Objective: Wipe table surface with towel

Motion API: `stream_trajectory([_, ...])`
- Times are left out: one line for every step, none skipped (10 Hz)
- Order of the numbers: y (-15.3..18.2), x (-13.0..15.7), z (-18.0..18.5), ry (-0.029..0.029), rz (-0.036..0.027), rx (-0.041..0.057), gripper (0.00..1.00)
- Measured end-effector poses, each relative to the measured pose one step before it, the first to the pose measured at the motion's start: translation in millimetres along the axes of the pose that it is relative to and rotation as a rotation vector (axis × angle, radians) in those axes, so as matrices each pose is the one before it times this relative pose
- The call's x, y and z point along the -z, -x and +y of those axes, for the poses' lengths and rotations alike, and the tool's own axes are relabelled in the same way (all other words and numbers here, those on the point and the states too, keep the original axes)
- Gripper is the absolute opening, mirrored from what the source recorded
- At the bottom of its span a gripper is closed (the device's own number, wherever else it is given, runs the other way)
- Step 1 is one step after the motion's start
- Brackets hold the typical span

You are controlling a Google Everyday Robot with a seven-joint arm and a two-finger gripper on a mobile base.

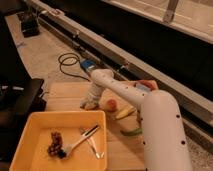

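Nearest, on the left, a yellow tray [20, 150] sits on the wooden bench [65, 95], holding pale utensils [87, 139] and a dark clump [54, 144]. To its right the white arm [157, 127] rises and reaches far-left. Just left of the arm lie a green piece [131, 131], a yellow piece [125, 113] and a small red round thing [112, 105]. The claw [89, 103] points down at the bench beyond the tray; whether it is clenched or released I cannot tell. A pale bunch at its tip looks like the towel [85, 106]; no long axis can be made out. Farther off, a black cable [70, 62] loops on the floor.
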Motion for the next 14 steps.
stream_trajectory([0.22, -0.08, 0.44, 0.00092, 0.00093, 0.00146, 0.0])
stream_trajectory([0.05, -0.32, 1.27, 0.00274, 0.00079, 0.00151, 0.0])
stream_trajectory([0.13, -0.08, -0.08, 0.00034, 0.00065, 0.00059, 0.0])
stream_trajectory([-0.16, 0.13, -0.32, -0.00053, -0.00009, -0.00058, 0.0])
stream_trajectory([-0.13, 0.17, -0.12, -0.00031, -0.00024, -0.00044, 0.0])
stream_trajectory([0.0, 0.03, -0.1, -0.00016, 0.0, -0.00006, 0.0])
stream_trajectory([0.33, 0.44, 0.48, -0.00153, 0.00495, 0.00373, 0.0])
stream_trajectory([-2.35, 6.07, -0.2, -0.01921, 0.02601, 0.00571, 0.0])
stream_trajectory([-1.66, 11.69, -2.96, -0.02982, 0.01466, -0.00312, 0.0])
stream_trajectory([-1.07, 21.62, -5.47, -0.03633, 0.02215, 0.00026, 0.0])
stream_trajectory([1.22, 14.47, -5.03, -0.01469, 0.01245, 0.00191, 0.0])
stream_trajectory([-0.73, 13.5, -4.54, -0.00463, 0.01914, 0.00228, 0.0])
stream_trajectory([-3.99, 9.4, -7.25, -0.00779, 0.01354, 0.0023, 0.0])
stream_trajectory([-3.16, 2.84, -6.74, -0.00673, 0.00542, 0.00388, 0.0])
